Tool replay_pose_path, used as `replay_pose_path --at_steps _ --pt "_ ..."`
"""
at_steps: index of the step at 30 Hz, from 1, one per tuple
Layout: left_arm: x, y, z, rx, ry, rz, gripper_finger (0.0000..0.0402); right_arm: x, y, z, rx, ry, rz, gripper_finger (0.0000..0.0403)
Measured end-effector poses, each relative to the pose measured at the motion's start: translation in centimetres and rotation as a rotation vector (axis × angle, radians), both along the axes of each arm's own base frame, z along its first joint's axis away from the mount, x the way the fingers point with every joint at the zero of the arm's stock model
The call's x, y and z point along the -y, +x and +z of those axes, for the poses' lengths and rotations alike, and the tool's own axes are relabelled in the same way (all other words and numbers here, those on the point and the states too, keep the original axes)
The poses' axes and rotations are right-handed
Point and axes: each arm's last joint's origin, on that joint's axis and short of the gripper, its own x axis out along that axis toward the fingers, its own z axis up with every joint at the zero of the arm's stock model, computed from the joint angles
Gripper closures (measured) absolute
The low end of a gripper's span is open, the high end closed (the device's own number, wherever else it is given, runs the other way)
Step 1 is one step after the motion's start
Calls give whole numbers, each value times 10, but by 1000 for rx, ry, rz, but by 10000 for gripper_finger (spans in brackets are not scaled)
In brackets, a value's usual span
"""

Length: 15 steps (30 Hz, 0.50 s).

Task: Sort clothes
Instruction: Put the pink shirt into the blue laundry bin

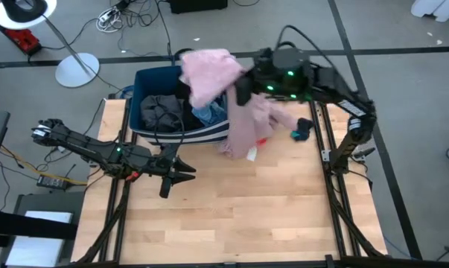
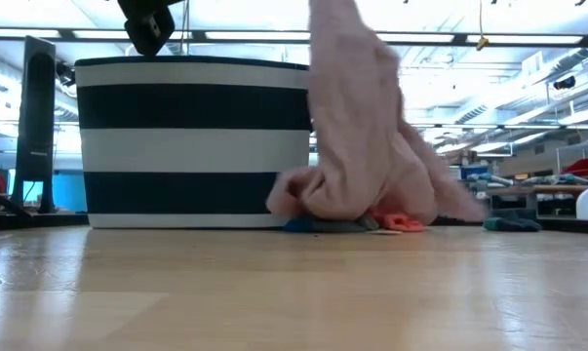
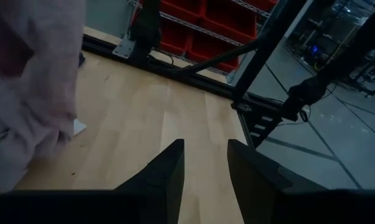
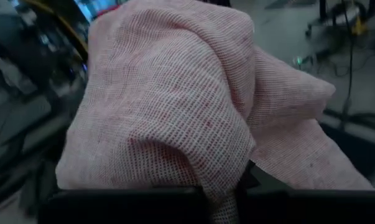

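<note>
A pink garment (image 1: pixel 209 74) is bunched at my right gripper (image 1: pixel 243 88), which is shut on it high above the right rim of the dark blue bin (image 1: pixel 146 82). From there the garment hangs as a long fold, and its lower end (image 2: pixel 342 200) lies on the table beside the bin's striped wall (image 2: pixel 196 136). Inside the bin lie a dark grey garment (image 1: pixel 161 112) and a blue one (image 1: pixel 209 113). My left gripper (image 1: pixel 183 170) stands open over the table in front of the bin, touching nothing. My right gripper holds the pink garment by a bunched upper part (image 4: pixel 224 180), where several folds are gathered. The cloth drapes over the fingers and hides them in the right wrist view. The fingers come in about level from the table's right side. The garment hangs slack, its lower end on the table.
A red-orange piece (image 2: pixel 396 222) and a dark blue piece (image 2: pixel 323 226) lie on the table under the pink garment's lower end. A teal sock (image 1: pixel 302 130) lies farther right. The frame's black posts (image 1: pixel 325 149) line the table's right side. Bare wood (image 1: pixel 246 208) lies toward the near edge.
</note>
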Motion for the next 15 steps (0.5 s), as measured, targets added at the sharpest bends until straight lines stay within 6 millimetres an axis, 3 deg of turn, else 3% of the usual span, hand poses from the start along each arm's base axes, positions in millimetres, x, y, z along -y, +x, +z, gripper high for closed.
replay_pose_path --at_steps 4,10,15 --pt "2 0 0 0 -2 -8 275 20 36 -17 15 -20 -12 388" --pt "5 -2 -1 -12 -17 -21 275 53 86 -64 -57 33 25 384" --pt "7 -2 -1 -14 -19 -31 275 78 115 -103 -109 131 58 381"
